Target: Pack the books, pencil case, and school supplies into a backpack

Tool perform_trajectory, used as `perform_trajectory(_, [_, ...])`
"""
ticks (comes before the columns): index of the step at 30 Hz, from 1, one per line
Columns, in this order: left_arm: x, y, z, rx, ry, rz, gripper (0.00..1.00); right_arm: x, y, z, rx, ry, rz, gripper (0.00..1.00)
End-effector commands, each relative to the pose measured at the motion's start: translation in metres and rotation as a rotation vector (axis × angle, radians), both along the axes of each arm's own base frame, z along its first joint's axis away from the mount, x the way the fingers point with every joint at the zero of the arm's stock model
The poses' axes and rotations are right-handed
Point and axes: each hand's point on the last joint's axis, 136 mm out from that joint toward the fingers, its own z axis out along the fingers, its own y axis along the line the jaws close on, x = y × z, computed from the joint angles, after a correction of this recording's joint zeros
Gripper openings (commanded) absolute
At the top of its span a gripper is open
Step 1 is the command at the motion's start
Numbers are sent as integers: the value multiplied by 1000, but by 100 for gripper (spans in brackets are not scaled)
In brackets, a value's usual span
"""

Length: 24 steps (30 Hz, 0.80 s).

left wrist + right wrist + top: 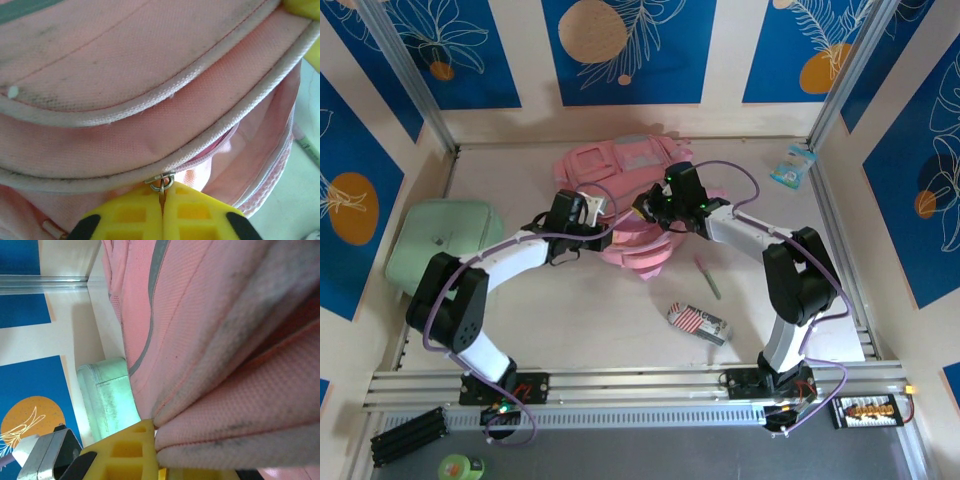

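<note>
I am watching the left gripper (162, 195) pinching its yellow fingers (130, 215) shut on the small metal zipper pull (161, 181) of the pink backpack (620, 165), which is lying at the middle of the table (580, 300) toward the far side. The right gripper (159, 460) is clamping a thick piped fold of the same bag between its fingers (131, 450), just across from the left one. The striped pencil case (698, 322) and the green pen (708, 278) are lying nearer to me on the right, slightly apart, and the mint-green case (445, 240) is sitting well off to the left.
</note>
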Motion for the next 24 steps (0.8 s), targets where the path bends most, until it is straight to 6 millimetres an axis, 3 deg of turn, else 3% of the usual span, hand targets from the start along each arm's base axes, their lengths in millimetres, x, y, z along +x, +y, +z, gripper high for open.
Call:
perform_trajectory(1, [-8, 21, -5, 117, -3, 15, 0, 6, -6, 39, 1, -106, -1, 5])
perform_trajectory(6, [-13, 59, -7, 272, -9, 56, 0, 8, -29, 35, -78, -101, -53, 3])
perform_trajectory(9, [-6, 78, -14, 336, 17, 84, 0, 7, -36, 37, -97, -109, -52, 3])
perform_trajectory(19, [73, 114, -22, 438, 11, 151, 3, -4, -32, 29, -106, -108, 36, 3])
perform_trajectory(22, [80, 116, -11, 439, 0, 153, 21, -12, -31, 28, -148, -108, 116, 14])
perform_trajectory(24, [75, 116, 3, 420, -23, 167, 35, -22, -37, 24, -221, -107, 154, 37])
